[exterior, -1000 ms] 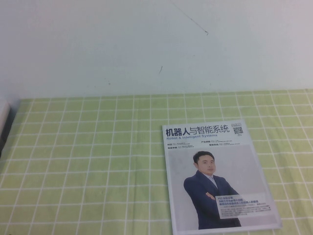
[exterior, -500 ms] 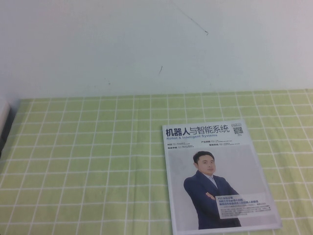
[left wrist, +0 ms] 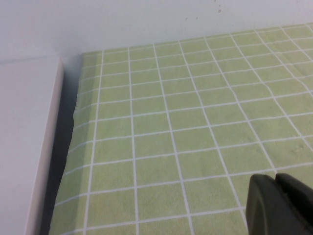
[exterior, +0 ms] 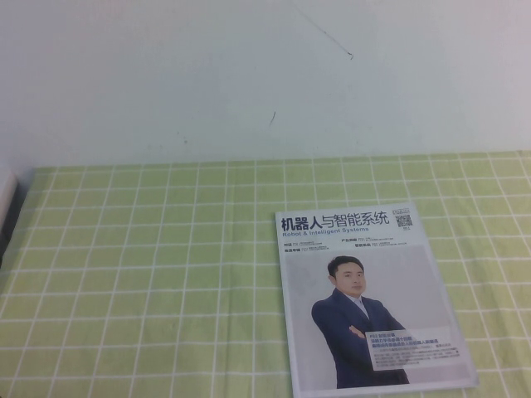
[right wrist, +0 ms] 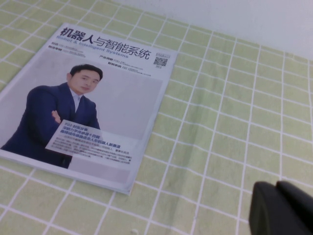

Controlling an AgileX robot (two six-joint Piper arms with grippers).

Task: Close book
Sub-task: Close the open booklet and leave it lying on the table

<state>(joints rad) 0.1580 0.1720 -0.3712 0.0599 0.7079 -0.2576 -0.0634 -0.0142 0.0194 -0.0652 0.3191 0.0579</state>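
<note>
A magazine lies shut and flat on the green checked cloth, front cover up, showing a man in a dark suit under a Chinese title. It sits right of centre, near the front edge, in the high view. The right wrist view shows the same magazine flat on the cloth. My right gripper hovers above the cloth beside it, apart from it, fingers pressed together and empty. My left gripper is over bare cloth by the table's left side, shut and empty. Neither arm appears in the high view.
The green checked cloth covers the table up to a white wall at the back. A white panel runs along the cloth's left edge, with a dark gap between them.
</note>
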